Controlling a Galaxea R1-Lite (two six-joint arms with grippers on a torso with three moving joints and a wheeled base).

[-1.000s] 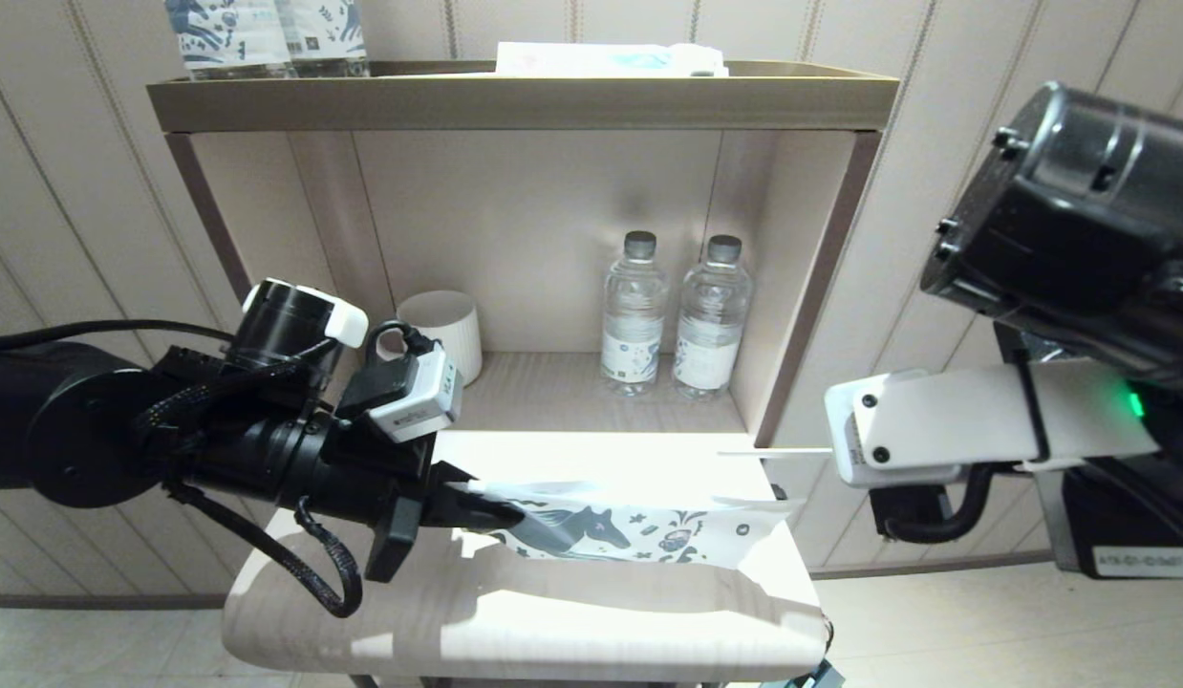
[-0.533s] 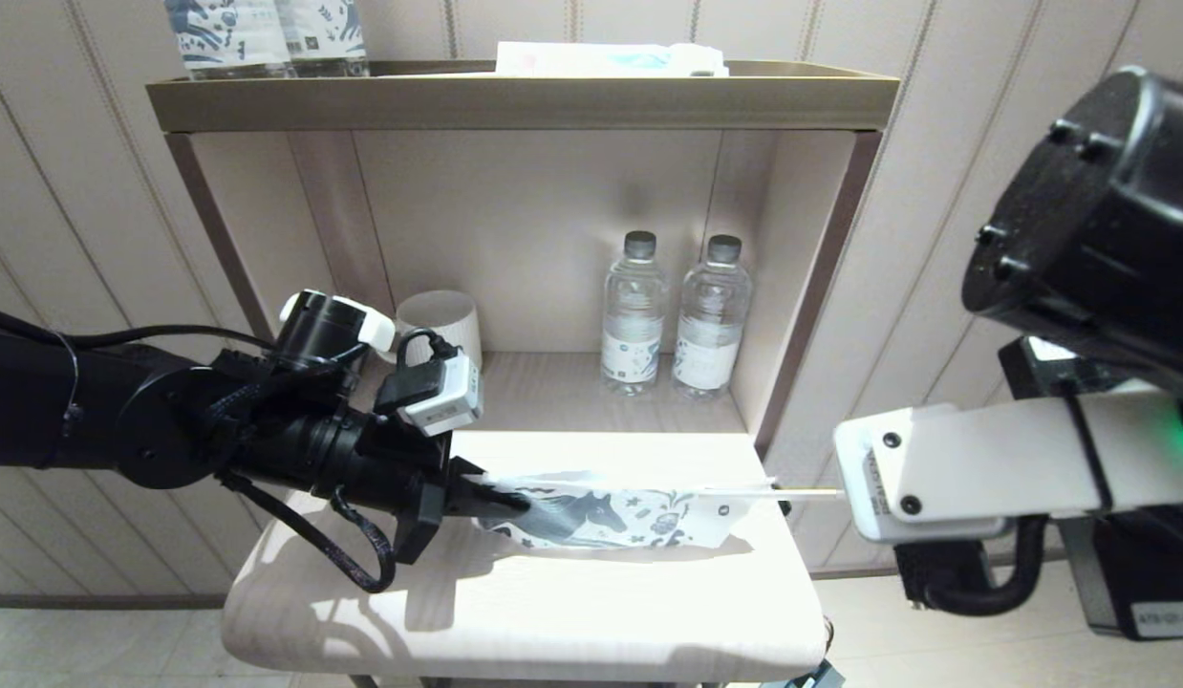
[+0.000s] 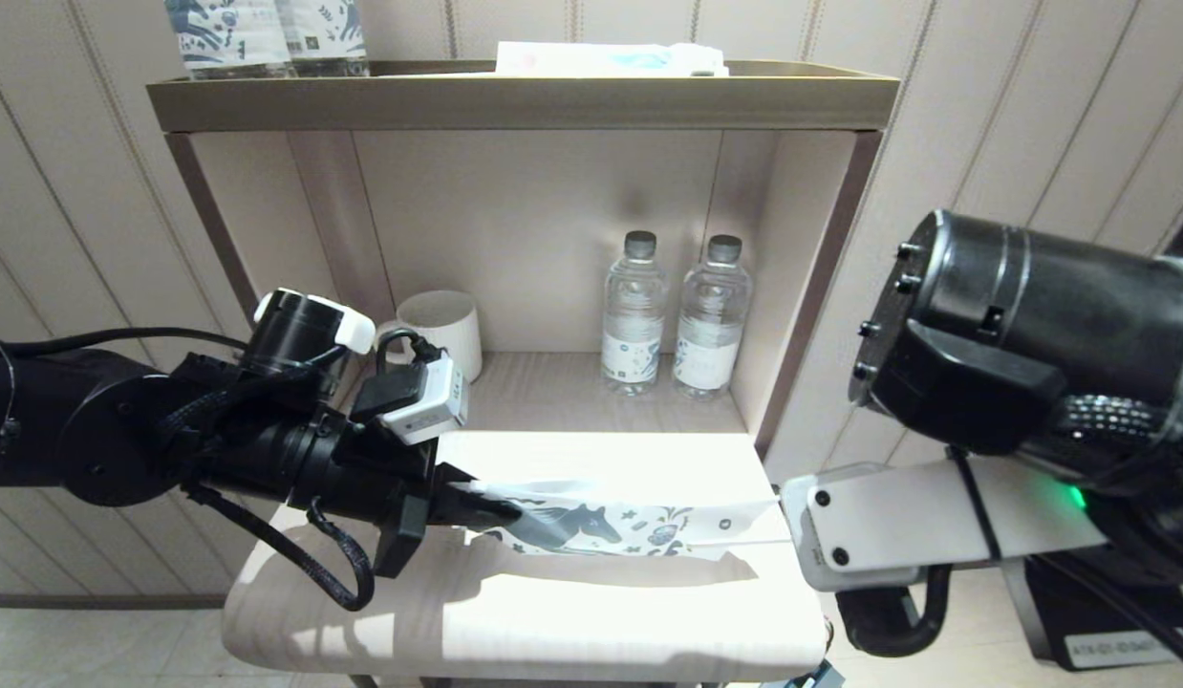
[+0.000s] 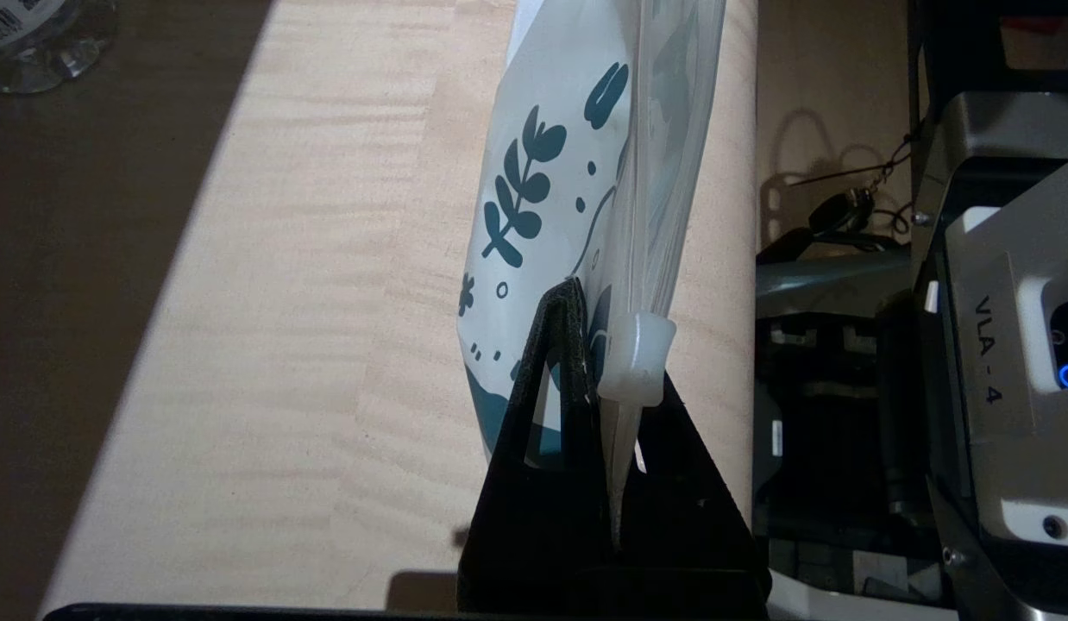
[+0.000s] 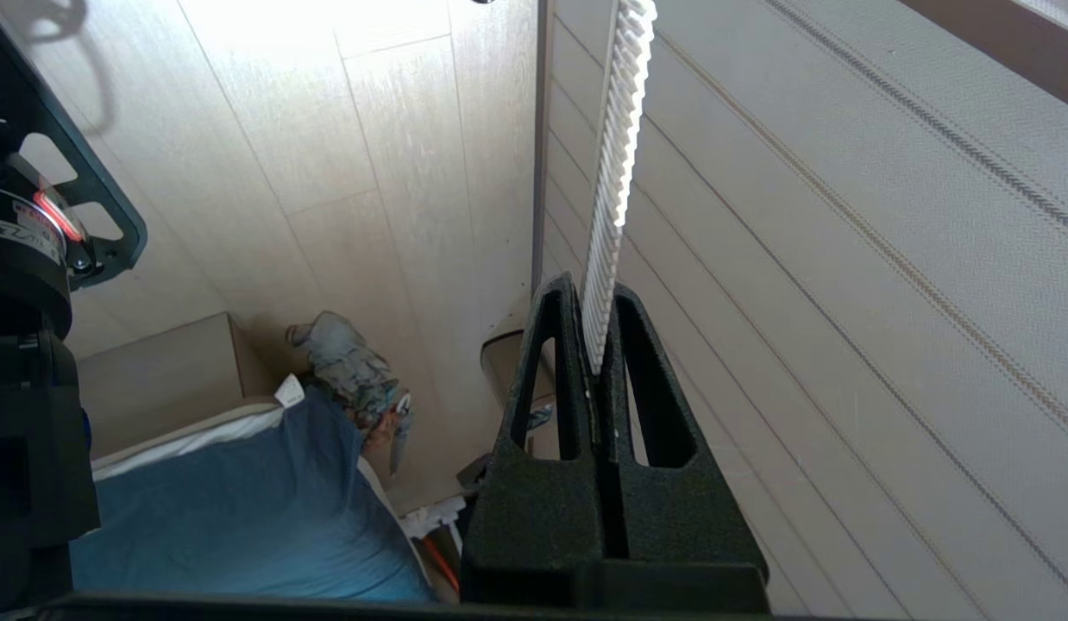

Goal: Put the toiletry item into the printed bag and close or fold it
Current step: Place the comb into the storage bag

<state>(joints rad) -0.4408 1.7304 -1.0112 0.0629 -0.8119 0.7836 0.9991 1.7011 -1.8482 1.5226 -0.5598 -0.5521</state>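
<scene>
The printed bag hangs level just above the table, its horse print facing me. My left gripper is shut on its left end, beside the white zip slider. In the left wrist view the bag stands on edge, running away from the gripper. My right gripper is shut on the white comb, teeth in a row, its far tip out of that view. In the head view the white wrist housing hides the right fingers. The comb's thin edge meets the bag's right end; whether it is inside cannot be told.
Two water bottles and a white cup stand in the shelf niche behind the table. Horse-printed bottles and a white-and-blue packet sit on the shelf top. The niche's side panel rises near the right arm.
My right arm has come down and leftward, bringing the comb from above the bag's right end to level with it. The left gripper and bag shifted right, then back.
</scene>
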